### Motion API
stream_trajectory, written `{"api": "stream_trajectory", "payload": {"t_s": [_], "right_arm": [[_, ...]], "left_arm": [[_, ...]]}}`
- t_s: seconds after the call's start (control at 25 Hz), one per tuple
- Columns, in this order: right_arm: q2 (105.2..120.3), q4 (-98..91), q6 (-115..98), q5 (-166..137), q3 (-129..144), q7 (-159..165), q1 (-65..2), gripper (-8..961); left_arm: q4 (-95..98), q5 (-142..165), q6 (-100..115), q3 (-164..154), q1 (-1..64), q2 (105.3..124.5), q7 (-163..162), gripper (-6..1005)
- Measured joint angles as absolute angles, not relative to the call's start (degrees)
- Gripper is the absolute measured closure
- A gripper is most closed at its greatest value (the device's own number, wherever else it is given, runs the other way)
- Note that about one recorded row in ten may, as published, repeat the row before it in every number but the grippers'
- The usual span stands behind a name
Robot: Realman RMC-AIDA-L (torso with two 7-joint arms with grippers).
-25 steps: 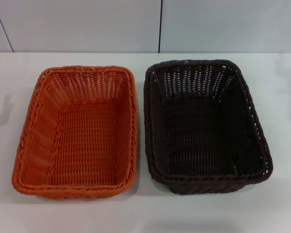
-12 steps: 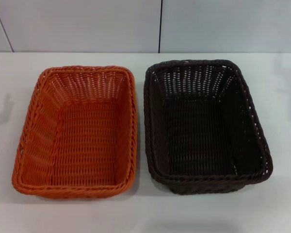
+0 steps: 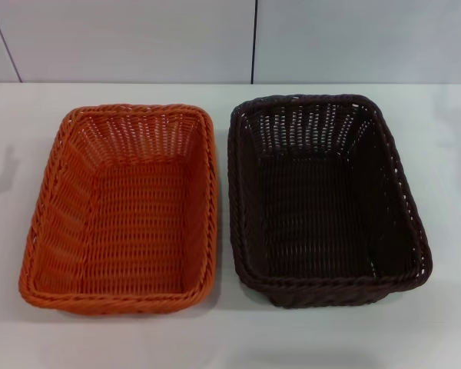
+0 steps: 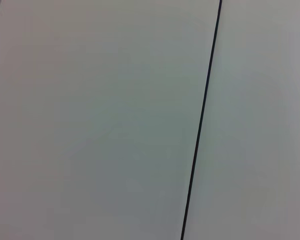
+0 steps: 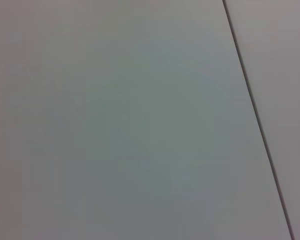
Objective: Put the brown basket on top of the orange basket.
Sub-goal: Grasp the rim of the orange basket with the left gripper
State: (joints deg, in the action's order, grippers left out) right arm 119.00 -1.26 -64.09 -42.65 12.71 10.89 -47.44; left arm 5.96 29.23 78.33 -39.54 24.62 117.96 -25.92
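Note:
In the head view the orange basket [image 3: 123, 211] sits on the white table at the left, empty, rim up. The brown basket [image 3: 323, 201], very dark and of like size, sits right beside it on the right, also empty and upright, with a narrow gap between their rims. Neither gripper nor arm shows in the head view. The left wrist view and the right wrist view show only a plain pale panel with a thin dark seam; no fingers and no basket show there.
The white table [image 3: 230, 338] runs under both baskets. A pale wall with a dark vertical seam [image 3: 253, 42] stands behind the table's far edge. The same kind of seam shows in the left wrist view [image 4: 202, 120] and the right wrist view [image 5: 255, 115].

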Motion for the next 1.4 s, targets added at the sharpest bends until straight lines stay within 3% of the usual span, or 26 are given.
{"api": "stream_trajectory", "payload": {"t_s": [0.6, 0.72, 0.76, 0.92, 1.16, 1.4], "right_arm": [[118.89, -1.7, -62.6, -43.1, 12.8, 11.9, -45.6, 432], [118.85, -1.8, -62.6, -43.3, 13.4, 11.9, -44.9, 431], [118.89, -1.8, -62.6, -43.6, 14.4, 11.9, -44.1, 431], [118.93, -1.8, -62.8, -43.7, 15.6, 12.0, -42.8, 430], [118.85, -2.0, -63.3, -43.7, 16.0, 12.7, -40.6, 428], [118.82, -2.5, -63.4, -43.8, 16.5, 12.8, -40.1, 426]], "left_arm": [[23.5, 30.2, 51.9, -55.8, 26.6, 116.83, -47.9, 229], [27.6, 32.4, 47.1, -60.7, 26.6, 115.58, -53.6, 231], [32.5, 39.1, 41.7, -66.3, 27.2, 112.99, -64.7, 232], [36.0, 46.6, 39.6, -68.0, 28.1, 111.11, -74.3, 234], [46.8, 80.1, 48.0, -65.1, 30.9, 106.18, -106.9, 238], [51.1, 103.2, 58.9, -59.2, 34.6, 105.1, -124.0, 242]]}}
